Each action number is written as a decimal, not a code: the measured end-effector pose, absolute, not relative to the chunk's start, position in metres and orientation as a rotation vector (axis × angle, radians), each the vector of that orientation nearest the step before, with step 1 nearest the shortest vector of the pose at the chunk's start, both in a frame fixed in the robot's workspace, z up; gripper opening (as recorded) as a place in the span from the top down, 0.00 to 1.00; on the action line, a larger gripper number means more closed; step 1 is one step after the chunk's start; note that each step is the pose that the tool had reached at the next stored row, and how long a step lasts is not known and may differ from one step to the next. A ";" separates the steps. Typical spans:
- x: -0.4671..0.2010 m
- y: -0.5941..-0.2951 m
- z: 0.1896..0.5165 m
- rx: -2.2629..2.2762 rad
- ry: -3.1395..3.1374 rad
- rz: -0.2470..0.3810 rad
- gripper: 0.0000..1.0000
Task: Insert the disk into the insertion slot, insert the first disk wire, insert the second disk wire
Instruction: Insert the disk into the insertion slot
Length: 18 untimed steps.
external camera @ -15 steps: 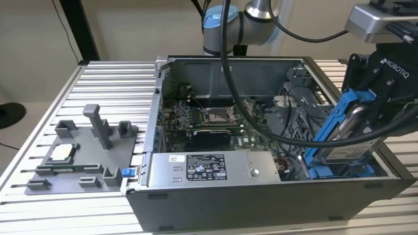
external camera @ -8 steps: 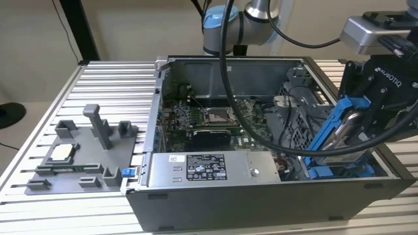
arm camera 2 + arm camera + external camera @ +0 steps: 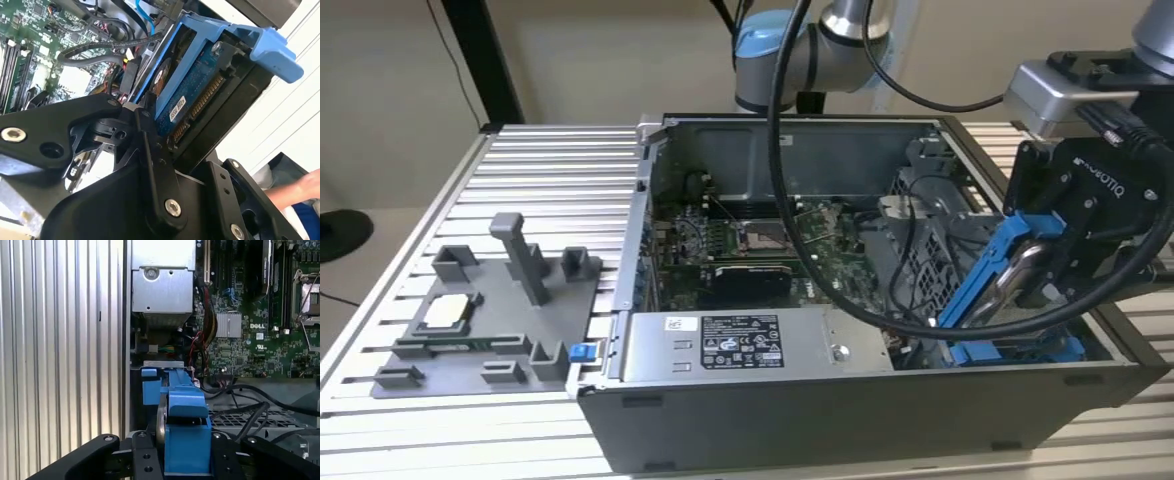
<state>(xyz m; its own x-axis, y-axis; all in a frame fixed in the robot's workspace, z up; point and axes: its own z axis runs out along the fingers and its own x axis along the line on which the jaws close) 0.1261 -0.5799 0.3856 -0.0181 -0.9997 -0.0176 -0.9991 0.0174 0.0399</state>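
The disk [image 3: 1003, 265] showed silver-grey metal in a bright blue frame, with a blue circuit board in the second wrist view. The hand [image 3: 186, 456] was matt black. The desk [image 3: 547, 160] was pale silver, ribbed in parallel lines. The motherboard [image 3: 747, 235] was green, and the power-supply box [image 3: 854, 345] was grey with a black-and-white label.

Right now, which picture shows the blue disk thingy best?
The second wrist view: the disk is close and side-on, so its blue frame, circuit board and connector row are plain. The exterior view shows it smaller, tilted over the computer case, held by the gripper. The first wrist view sees it end-on.
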 end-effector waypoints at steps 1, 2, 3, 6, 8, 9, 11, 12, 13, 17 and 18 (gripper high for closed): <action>0.126 -0.580 0.385 2.190 -2.230 -0.064 1.00; 0.126 -0.580 0.385 2.190 -2.230 -0.064 1.00; 0.126 -0.580 0.385 2.190 -2.229 -0.064 1.00; 0.126 -0.580 0.384 2.190 -2.229 -0.065 0.00; 0.126 -0.580 0.384 2.190 -2.229 -0.066 0.00; 0.126 -0.580 0.385 2.189 -2.229 -0.066 0.00; 0.126 -0.580 0.387 2.189 -2.229 -0.066 0.00; 0.126 -0.580 0.390 2.190 -2.229 -0.067 0.00; 0.126 -0.580 0.393 2.190 -2.230 -0.068 0.00; 0.126 -0.579 0.403 2.194 -2.229 -0.070 0.00; 0.126 -0.579 0.403 2.196 -2.230 -0.067 0.00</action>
